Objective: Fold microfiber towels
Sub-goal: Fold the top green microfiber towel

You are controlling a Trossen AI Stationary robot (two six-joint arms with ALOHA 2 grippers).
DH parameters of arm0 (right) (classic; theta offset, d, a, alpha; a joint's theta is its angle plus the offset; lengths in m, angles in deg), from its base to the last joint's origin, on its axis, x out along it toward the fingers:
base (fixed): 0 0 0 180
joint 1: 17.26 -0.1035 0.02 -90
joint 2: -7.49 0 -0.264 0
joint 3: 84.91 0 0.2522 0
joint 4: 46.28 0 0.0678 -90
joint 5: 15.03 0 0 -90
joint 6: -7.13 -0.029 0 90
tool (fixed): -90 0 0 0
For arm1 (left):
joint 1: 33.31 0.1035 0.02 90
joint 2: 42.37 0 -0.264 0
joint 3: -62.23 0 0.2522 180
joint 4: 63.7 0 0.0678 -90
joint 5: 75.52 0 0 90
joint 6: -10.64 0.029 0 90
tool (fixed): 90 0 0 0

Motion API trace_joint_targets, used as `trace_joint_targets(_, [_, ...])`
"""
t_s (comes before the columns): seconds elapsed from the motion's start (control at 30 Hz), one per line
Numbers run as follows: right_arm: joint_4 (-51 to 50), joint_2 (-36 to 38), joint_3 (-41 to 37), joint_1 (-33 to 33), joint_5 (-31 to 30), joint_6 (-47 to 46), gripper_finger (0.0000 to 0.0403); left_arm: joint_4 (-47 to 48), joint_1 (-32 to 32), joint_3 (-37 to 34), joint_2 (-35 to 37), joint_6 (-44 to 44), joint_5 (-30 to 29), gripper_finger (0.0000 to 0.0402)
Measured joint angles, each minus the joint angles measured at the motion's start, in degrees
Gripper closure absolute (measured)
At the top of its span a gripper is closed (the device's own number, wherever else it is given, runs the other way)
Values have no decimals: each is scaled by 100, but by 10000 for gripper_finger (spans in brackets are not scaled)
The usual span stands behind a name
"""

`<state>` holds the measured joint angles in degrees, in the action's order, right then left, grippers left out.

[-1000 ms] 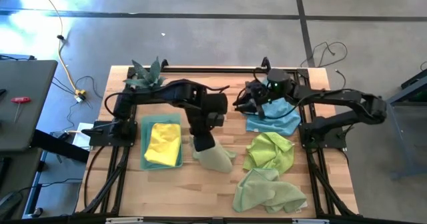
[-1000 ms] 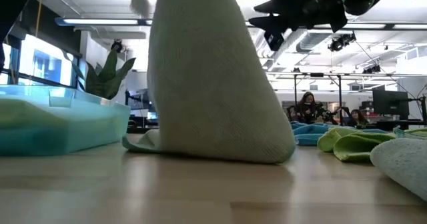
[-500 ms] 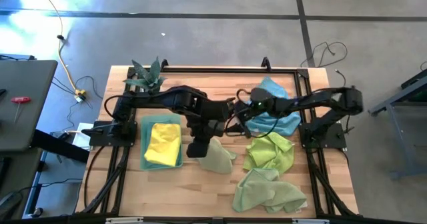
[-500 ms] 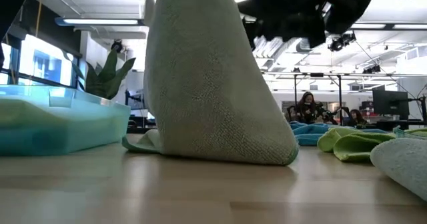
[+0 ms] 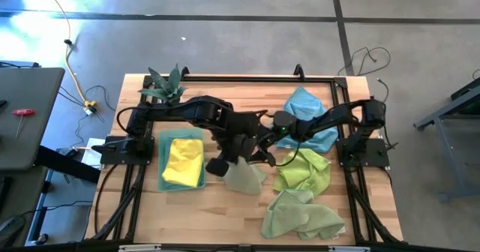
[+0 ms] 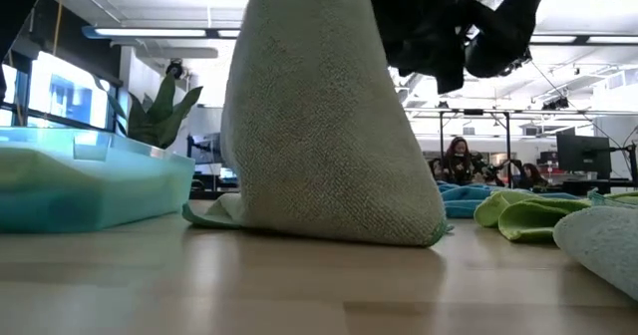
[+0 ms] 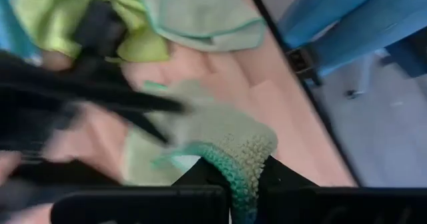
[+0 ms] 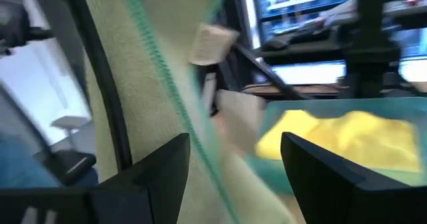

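I pinch the pale green towel (image 5: 241,175) tight in my left gripper (image 5: 219,165) so it hangs down to the table (image 5: 210,207), and my right gripper (image 5: 264,155), fingers wide apart, sits beside its edge to grab it.

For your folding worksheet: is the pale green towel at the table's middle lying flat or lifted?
Lifted: the pale green towel hangs from the shut left gripper, lower edge resting on the table.

Nubby pale green cloth (image 6: 319,126); smooth wooden table (image 6: 299,285).
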<state>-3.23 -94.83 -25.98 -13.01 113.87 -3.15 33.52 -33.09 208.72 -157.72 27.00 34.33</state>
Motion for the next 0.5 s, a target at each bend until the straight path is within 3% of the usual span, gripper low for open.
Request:
trace_joint_targets(0.2, [-529, -93, 175, -116, 567, 2, 174, 358, 69, 0, 0, 31, -387, 401])
trace_joint_targets(0.5, [-646, -93, 175, 52, 1529, -278, 174, 671, 80, 0, 0, -54, -202, 401])
